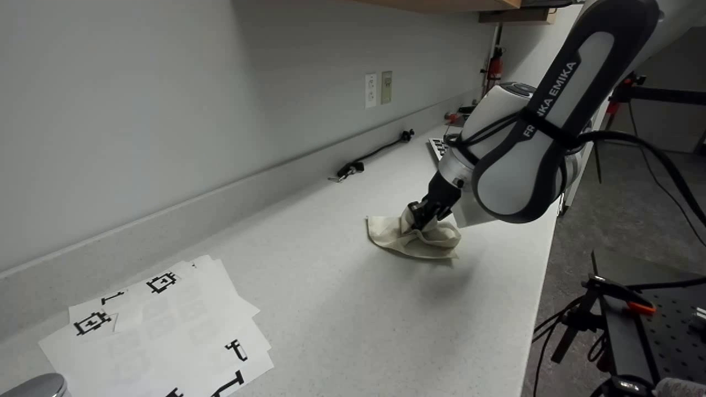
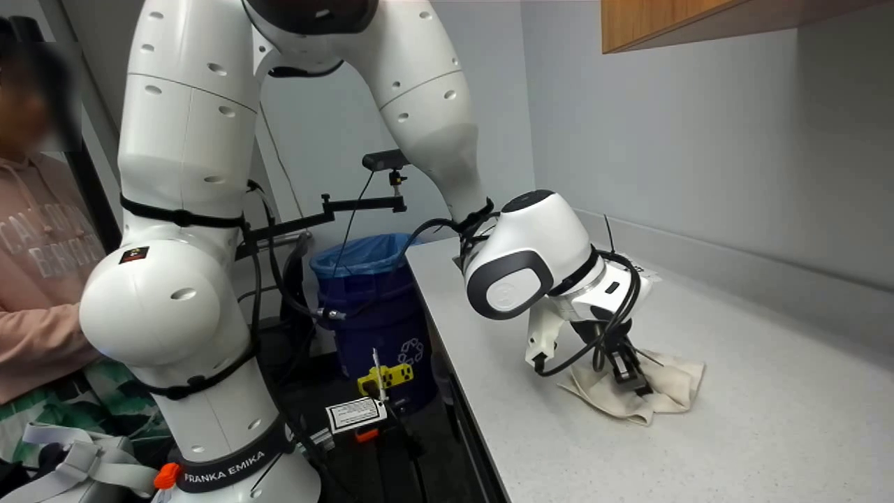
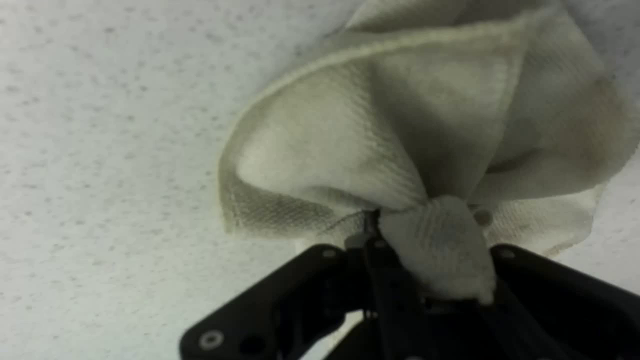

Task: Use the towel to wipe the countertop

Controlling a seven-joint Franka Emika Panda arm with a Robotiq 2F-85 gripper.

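The towel (image 1: 411, 245) is gripped by a bunched fold between the jaws, its loose part spread on the bench (image 1: 325, 286), well apart from the paper sheets (image 1: 179, 336). Grasping is judged done; how much has been wiped cannot be told; release is presumably left.

"FRANKA EMIKA" runs in white along the robot arm (image 1: 579, 88), a black strap (image 1: 551, 131) crossing the first word; the name appears in full on a black band (image 2: 234, 462) around the arm's base. A white recycling symbol (image 2: 411, 351) marks a blue bin (image 2: 370, 321). White sheets (image 1: 182, 342) bear angular black symbols (image 1: 92, 323). Print on a white tag (image 2: 357, 415) is too small to read, pale lettering on a pink hoodie (image 2: 42, 279) too blurred.
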